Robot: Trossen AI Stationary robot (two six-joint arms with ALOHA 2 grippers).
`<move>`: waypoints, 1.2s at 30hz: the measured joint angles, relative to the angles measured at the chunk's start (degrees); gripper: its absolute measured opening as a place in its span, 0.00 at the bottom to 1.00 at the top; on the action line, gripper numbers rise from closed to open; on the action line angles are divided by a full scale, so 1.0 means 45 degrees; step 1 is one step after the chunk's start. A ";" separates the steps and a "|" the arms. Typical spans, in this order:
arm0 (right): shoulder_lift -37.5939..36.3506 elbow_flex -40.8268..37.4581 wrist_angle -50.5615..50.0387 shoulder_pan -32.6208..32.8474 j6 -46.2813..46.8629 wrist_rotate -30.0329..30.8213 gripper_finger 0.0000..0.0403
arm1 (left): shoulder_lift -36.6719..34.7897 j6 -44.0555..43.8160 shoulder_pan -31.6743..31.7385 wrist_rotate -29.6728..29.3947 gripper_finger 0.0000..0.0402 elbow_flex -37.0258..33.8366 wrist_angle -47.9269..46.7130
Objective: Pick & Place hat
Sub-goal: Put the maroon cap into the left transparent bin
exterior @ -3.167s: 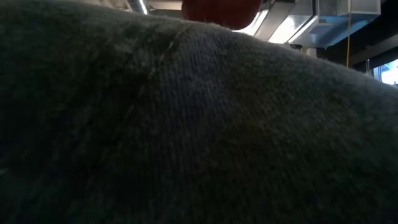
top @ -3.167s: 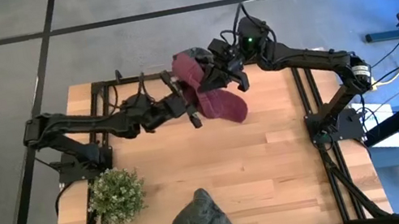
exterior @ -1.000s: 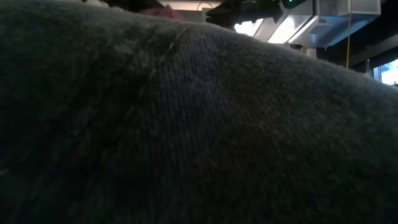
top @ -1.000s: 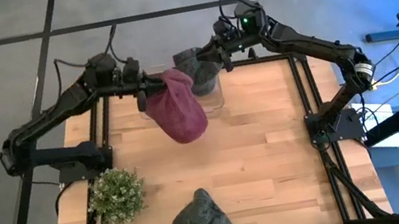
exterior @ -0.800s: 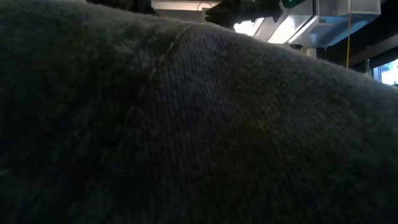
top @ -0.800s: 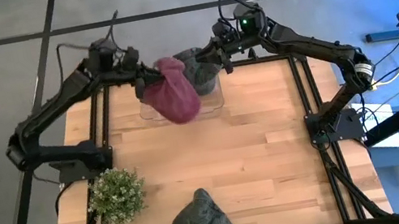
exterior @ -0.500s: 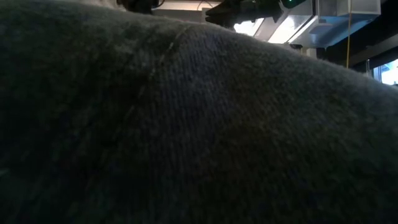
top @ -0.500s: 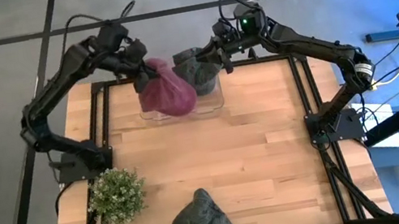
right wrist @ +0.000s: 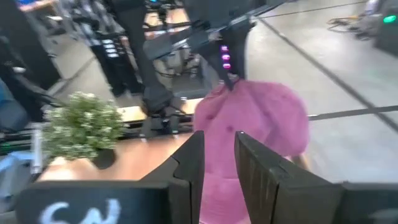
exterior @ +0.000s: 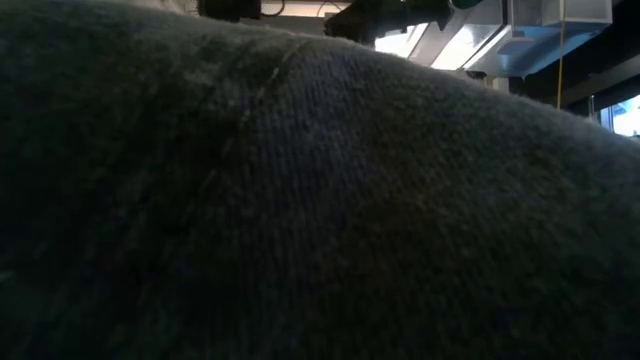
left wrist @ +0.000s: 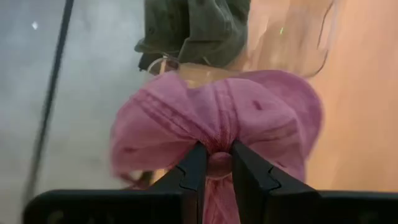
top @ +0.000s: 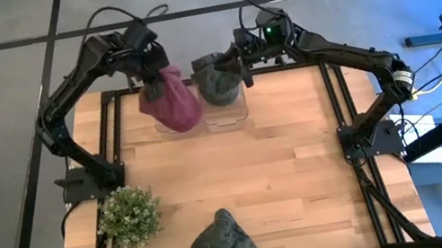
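Note:
A pink hat (top: 170, 102) hangs from my left gripper (top: 151, 66) over the table's far left, above the left part of a clear stand (top: 202, 120). In the left wrist view the pink hat (left wrist: 249, 118) fills the middle, and my left gripper (left wrist: 217, 163) is shut on it. An olive hat (top: 214, 79) sits on top of the stand beside it, and shows as the olive hat (left wrist: 194, 28) in the left wrist view. My right gripper (top: 233, 60) hovers at the olive hat's right; in its own view my right gripper (right wrist: 217, 155) is open by a narrow gap and faces the pink hat (right wrist: 258, 121). My left gripper pinches a bunched fold of the pink hat's cloth (left wrist: 219, 144) between its two fingers, coming from above. The hat hangs below the fingers, lifted clear of the table. I cannot tell whether its lower edge touches the clear stand.
A grey-green hat (top: 222, 247) lies at the table's near edge, right against the low camera, so this hat (exterior: 320, 200) fills that view. A potted plant (top: 129, 216) stands at the near left. Bare wood (top: 301, 164) spans the middle and right.
My left gripper has carried the pink hat down and toward the table's far edge, turning as it went. The hat has swung from the table's middle to above the left part of the clear stand. My right arm has moved down and toward the far edge, and its gripper has opened a little.

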 joint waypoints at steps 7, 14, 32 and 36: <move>0.0000 0.0000 -0.0140 0.0184 -0.0292 0.0664 0.22 | 0.0525 0.3091 -0.0985 -0.1881 0.12 0.0000 0.0179; 0.0000 -0.0005 -0.0571 0.0184 -0.0289 0.0763 0.22 | 0.1110 0.6009 -0.1961 -0.5419 0.12 0.0000 0.1927; 0.0000 -0.0005 -0.1523 0.0184 -0.0289 0.1213 0.22 | 0.2897 0.6098 -0.1385 -0.4912 0.12 0.0000 0.2838; 0.0000 -0.0005 -0.1532 0.0184 -0.0328 0.1206 0.22 | 0.3318 0.6318 -0.1148 -0.4909 0.12 0.0000 0.3433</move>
